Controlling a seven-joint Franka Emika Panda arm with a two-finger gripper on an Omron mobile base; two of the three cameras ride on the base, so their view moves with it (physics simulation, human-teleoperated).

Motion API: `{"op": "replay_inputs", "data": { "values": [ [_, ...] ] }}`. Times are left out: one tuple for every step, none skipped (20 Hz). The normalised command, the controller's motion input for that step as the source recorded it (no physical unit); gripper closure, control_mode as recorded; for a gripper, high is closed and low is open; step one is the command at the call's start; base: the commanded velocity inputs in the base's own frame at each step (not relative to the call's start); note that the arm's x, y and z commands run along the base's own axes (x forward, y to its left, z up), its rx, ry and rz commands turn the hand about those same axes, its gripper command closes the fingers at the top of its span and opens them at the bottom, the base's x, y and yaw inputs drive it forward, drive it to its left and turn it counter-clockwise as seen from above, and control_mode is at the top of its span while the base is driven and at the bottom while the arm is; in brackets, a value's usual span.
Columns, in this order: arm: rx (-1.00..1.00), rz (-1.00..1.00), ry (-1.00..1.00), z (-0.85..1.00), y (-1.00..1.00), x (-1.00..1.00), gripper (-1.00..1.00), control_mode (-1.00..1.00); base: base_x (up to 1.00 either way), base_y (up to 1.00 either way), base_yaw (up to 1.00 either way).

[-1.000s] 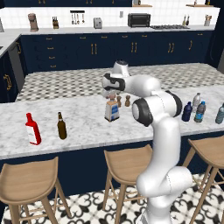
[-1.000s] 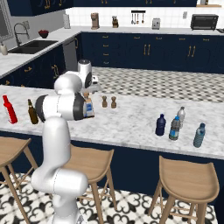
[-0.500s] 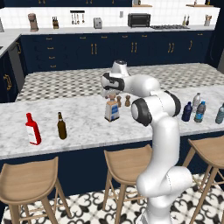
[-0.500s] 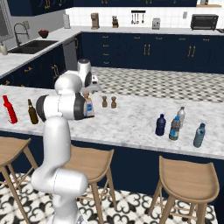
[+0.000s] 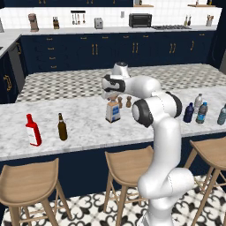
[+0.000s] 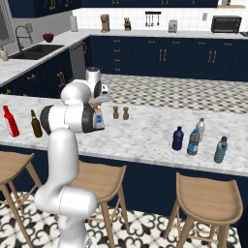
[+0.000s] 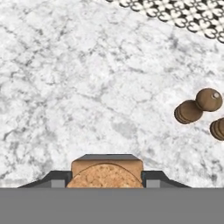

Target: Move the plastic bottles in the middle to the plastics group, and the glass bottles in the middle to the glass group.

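Jaws (image 7: 106, 178) sit on either side of the round cork stopper of the glass bottle (image 5: 113, 111), one dark fingertip (image 7: 59, 180) at each flank of the cork in the hand view; whether they already press on it I cannot tell. From the left base view the gripper hangs directly above this squarish clear bottle with its blue-and-white label, which stands upright in the middle of the marble tabletop (image 5: 84, 123). Just beside it, toward the far edge, stand two small brown wooden shakers (image 5: 128, 102), which also appear as round brown tops at the right of the hand view. Well apart on the left end of the tabletop stands the glass group: a red bottle (image 5: 32, 130) with a white label and, near it, a slim dark brown beer bottle (image 5: 62, 127), both upright. At the right end, a dark blue bottle (image 5: 189, 112) and a clear bottle with a blue label (image 5: 201, 112) stand just beside each other, with a clear grey-capped bottle (image 5: 197, 102) behind them and a teal-tinted bottle (image 5: 222, 114) a little farther right. Three wooden stools (image 5: 129, 163) stand in front of the tabletop's near side.
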Motion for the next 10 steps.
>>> {"op": "replay_inputs", "data": {
  "values": [
    [0.00,0.00,0.00,0.00,0.00,-0.24,1.00,-1.00,0.00,0.00,0.00],
    [0.00,0.00,0.00,0.03,0.00,-0.45,1.00,-1.00,0.00,0.00,0.00],
    [0.03,0.00,0.00,0.17,0.05,-0.59,1.00,-1.00,0.00,0.00,0.00],
    [0.09,0.00,0.00,0.26,0.12,-0.64,1.00,-1.00,0.00,0.00,0.00],
    [0.09,0.00,0.00,0.28,0.25,-0.66,1.00,-1.00,0.00,0.00,0.00],
    [0.08,0.00,0.00,0.28,0.36,-0.68,1.00,-1.00,0.00,0.00,0.00],
    [0.06,0.00,0.00,0.27,0.42,-0.72,1.00,-1.00,0.00,0.00,0.00],
    [0.04,0.00,0.00,0.26,0.48,-0.73,1.00,-1.00,0.00,0.00,0.00],
    [0.04,0.00,0.00,0.27,0.58,-0.68,1.00,-1.00,0.00,0.00,0.00],
    [0.03,0.00,0.01,0.23,0.63,-0.61,1.00,-1.00,0.00,0.00,0.00]
  ]
}}
